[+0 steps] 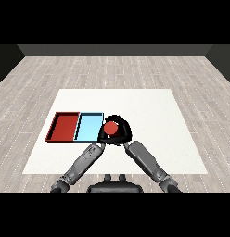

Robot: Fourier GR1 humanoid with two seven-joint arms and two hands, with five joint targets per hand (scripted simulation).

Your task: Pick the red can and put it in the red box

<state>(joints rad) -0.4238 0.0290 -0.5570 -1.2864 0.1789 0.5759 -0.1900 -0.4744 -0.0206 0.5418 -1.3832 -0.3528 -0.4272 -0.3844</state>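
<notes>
The red can [110, 127] stood just right of the light blue tray [87, 128], near the table's [149, 115] middle, seen from above as a red disc. Our right hand [122, 133] wrapped it, fingers [116, 118] curled over the far side and round toward the left; our left hand [102, 139] lay close against the can's near left side, and we could not tell whether its fingers were open or curled, since the two black hands merged there.

We judged the can to be stiff and light, with smooth round walls that could slide in a hold, so the best purchase was around its side at mid-height, as the right hand seemed to have it.

The red tray [64, 126] lay to the left of the blue one, touching it along a shared edge. To reach it we would have to carry the can over the blue tray's raised rims and both walls between. Open white table stretched to the right and beyond, with plenty of room above the trays for lifting.
</notes>
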